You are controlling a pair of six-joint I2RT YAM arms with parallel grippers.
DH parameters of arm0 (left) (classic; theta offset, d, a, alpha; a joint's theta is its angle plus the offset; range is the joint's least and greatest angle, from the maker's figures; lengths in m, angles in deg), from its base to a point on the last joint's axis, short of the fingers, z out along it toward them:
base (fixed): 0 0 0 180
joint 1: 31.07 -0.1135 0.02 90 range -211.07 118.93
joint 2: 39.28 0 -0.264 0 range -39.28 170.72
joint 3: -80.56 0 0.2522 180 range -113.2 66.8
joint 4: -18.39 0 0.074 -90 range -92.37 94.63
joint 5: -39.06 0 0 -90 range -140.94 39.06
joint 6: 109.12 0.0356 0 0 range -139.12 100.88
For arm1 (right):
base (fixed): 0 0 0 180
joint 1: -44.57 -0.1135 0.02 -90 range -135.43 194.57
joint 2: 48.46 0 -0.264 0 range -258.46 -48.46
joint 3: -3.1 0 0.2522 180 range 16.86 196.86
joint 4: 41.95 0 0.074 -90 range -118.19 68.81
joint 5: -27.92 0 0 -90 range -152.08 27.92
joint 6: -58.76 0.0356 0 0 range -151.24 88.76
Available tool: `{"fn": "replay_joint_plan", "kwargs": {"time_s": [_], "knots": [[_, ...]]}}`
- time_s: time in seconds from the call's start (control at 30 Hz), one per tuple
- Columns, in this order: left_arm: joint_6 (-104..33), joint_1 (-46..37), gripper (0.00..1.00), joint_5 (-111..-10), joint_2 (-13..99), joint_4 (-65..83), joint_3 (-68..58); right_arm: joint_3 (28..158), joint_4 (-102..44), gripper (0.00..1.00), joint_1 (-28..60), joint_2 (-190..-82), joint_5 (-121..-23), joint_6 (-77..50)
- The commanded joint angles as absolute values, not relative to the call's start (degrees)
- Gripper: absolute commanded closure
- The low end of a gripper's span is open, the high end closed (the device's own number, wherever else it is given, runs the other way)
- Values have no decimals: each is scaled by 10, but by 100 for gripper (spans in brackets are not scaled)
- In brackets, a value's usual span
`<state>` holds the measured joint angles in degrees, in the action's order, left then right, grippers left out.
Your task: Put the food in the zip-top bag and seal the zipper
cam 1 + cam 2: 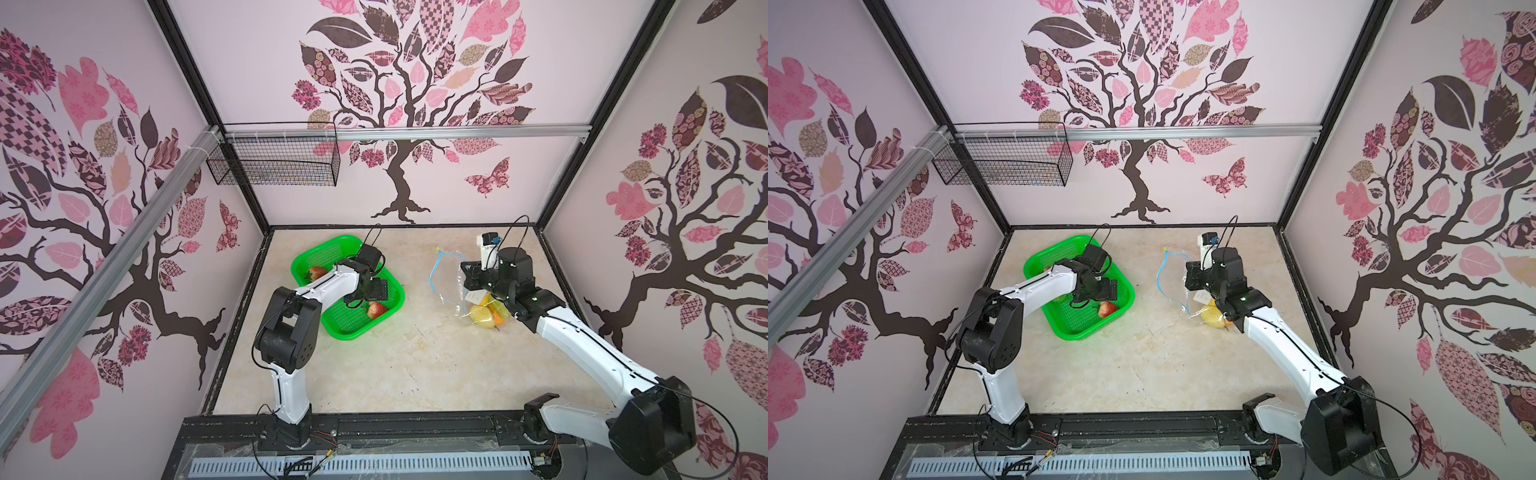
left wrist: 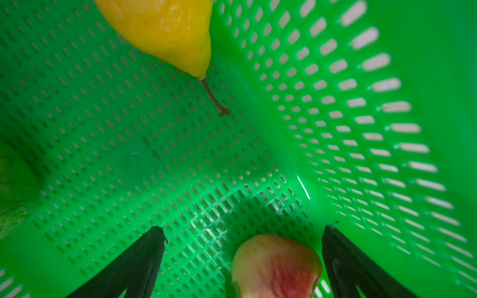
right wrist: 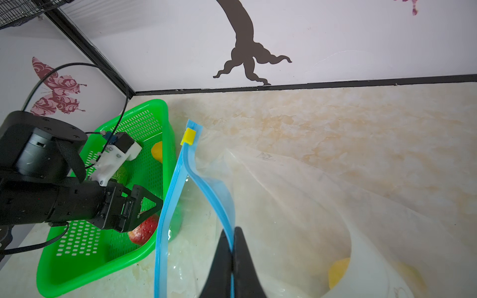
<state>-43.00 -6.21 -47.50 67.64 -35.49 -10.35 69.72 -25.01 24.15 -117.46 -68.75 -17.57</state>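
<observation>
My left gripper (image 2: 244, 232) hangs open low inside the green basket (image 1: 328, 245). A red strawberry (image 2: 276, 265) lies between its fingers, untouched. A yellow pear with a stem (image 2: 165, 28) rests further along the basket floor. In both top views a strawberry (image 1: 376, 309) (image 1: 1108, 309) lies near the basket's front corner, and a second one (image 1: 316, 273) lies behind the left arm. My right gripper (image 3: 233, 232) is shut on one lip of the light blue zipper (image 3: 165, 219), holding the clear zip-top bag (image 3: 296, 206) open. A yellow slider tab (image 3: 188, 136) sits at the zipper's far end. Yellow and orange food (image 1: 484, 313) lies inside the bag.
The basket stands left of the bag on the beige tabletop (image 1: 415, 353), with a narrow gap between them. A black wire basket (image 1: 274, 166) hangs on the back wall. Walls close in the table on three sides.
</observation>
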Motion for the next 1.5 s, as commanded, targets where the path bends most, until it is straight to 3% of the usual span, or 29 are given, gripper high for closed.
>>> {"fn": "replay_joint_plan", "kwargs": {"time_s": [0.0,0.67,1.03,1.47], "knots": [[-404,-58,2,-461,641,-389,-77,698,-260,100,245,-1170,-697,-179],[-369,-97,2,-348,614,-463,-55,698,-254,100,245,-1160,-692,-180],[-298,-74,2,-505,571,-446,-71,699,-255,100,245,-1166,-699,-178],[-281,-49,10,-526,654,-447,-72,697,-255,100,245,-1163,-694,-180]]}}
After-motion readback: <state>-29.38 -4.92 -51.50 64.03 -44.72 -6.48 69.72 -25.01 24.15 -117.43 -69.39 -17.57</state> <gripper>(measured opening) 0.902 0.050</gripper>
